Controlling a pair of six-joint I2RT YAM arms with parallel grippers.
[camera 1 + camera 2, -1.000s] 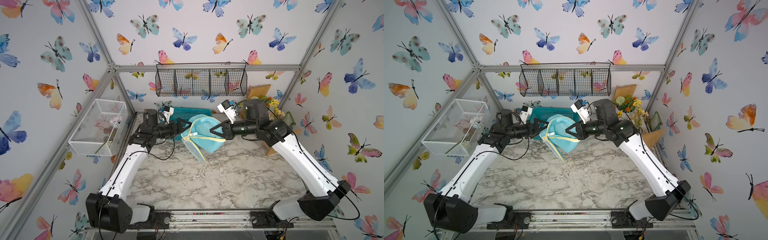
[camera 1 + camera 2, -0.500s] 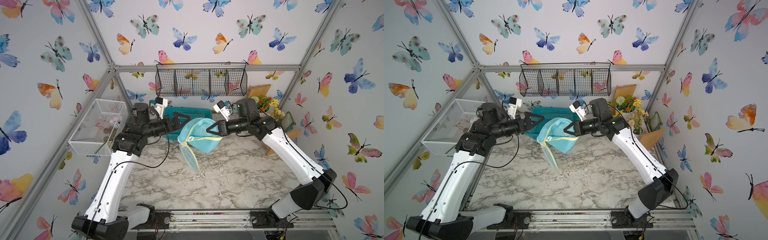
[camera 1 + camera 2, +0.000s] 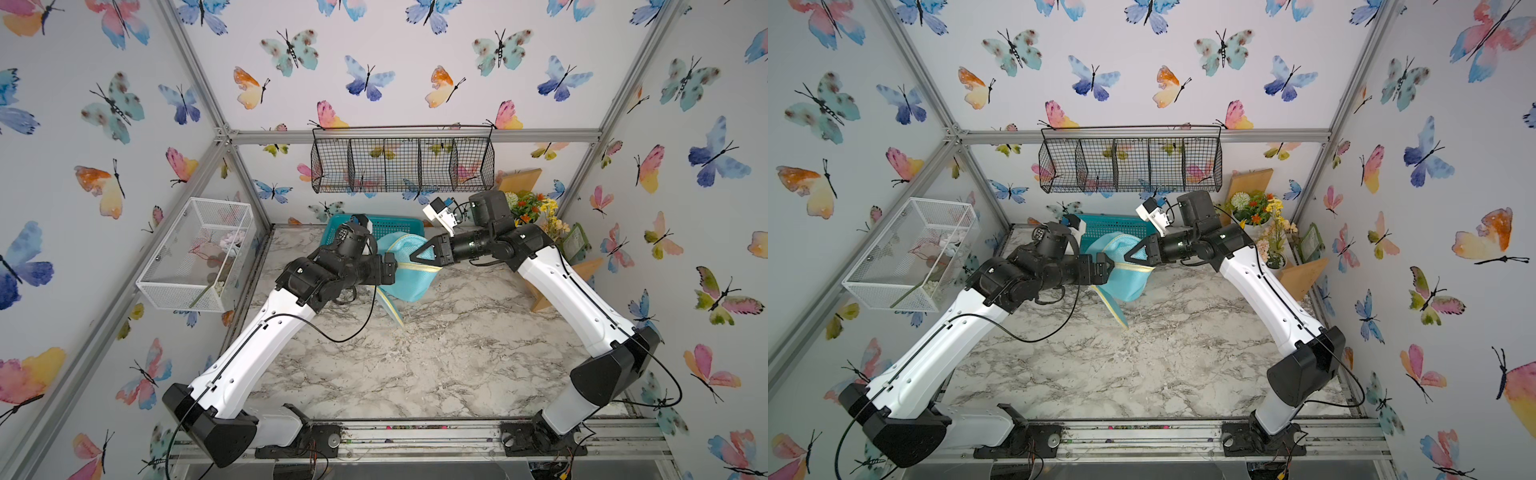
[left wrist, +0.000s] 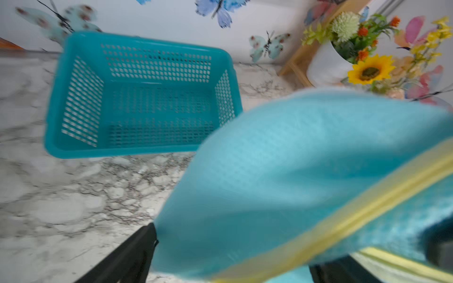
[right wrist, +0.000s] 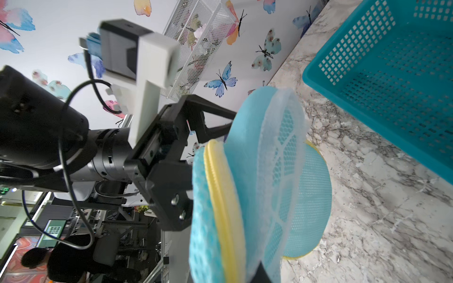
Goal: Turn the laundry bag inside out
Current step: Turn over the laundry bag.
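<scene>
The laundry bag point(image 3: 409, 278) hangs in the air between the two grippers, above the desk point(image 3: 415, 357). The right gripper point(image 3: 411, 260) pinches the bag's cloth tight. The left gripper point(image 3: 392, 269) is spread wide, right up against the bag. A blue basket point(image 3: 395, 226) sits just behind both grippers.

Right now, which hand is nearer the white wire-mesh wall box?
Left. The left hand is at the side of the light-turquoise mesh laundry bag facing the white wire-mesh box; the right hand grips its far side.

Open marble tabletop point(image 3: 415, 365) before rear teal basket point(image 3: 390, 226)
</scene>
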